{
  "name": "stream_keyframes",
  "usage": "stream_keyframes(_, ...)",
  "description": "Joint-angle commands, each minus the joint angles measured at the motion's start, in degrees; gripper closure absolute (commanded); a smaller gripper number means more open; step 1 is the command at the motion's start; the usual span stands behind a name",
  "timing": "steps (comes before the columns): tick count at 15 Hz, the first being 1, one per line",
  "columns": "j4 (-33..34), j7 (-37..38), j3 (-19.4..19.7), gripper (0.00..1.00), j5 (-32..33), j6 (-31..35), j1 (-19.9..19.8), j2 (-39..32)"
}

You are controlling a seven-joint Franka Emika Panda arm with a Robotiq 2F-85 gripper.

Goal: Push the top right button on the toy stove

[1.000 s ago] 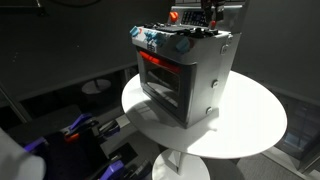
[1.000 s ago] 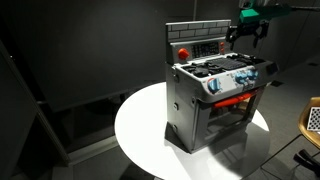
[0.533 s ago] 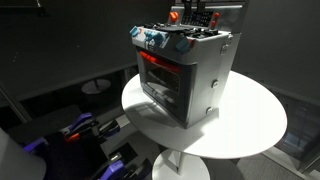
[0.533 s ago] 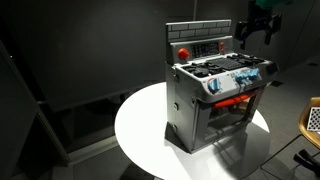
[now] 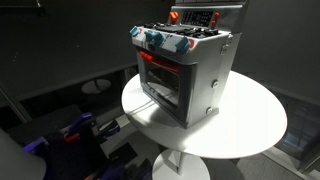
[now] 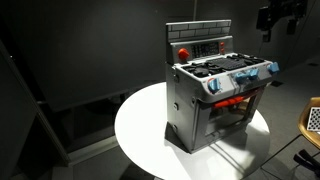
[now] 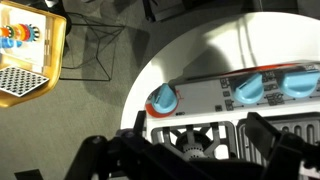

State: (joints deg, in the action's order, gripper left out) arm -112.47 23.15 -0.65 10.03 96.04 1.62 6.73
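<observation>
On the round white table: one toy stove, gripper held off it, high to the right

1. Table. It shows in both exterior views, with a pale, smooth top that carries the stove and nothing else you can make out.

2. Stove. A silver-grey box, it stands upright near the middle of the table. The door handle is red. Blue knobs line the front edge below the dark cooktop, and your wrist view looks down on three of them. A grey back panel rises behind the cooktop, with a round red button at its left end in that view.

3. Gripper. You hold it in the air above and to the right of the back panel, touching nothing. The jaws are spread wide and empty. In the wrist view its dark fingers stand to either side of the cooktop.

4. Yellow chair. It sits off the table, at the far right edge, and the wrist view shows a gridded sheet in it.
</observation>
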Motion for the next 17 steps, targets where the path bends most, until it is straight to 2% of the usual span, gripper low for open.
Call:
stream_keyframes(1, -5.28, -4.01, -1.04, 0.00, -0.73, -0.06, -0.11, 6.96)
stream_keyframes(10, -14.80, -9.08, -2.86, 0.00, -1.16, 1.83, 0.45, 19.26)
stream_keyframes(17, -15.29, -8.05, -3.93, 0.00, -0.40, 1.02, -0.15, 19.71)
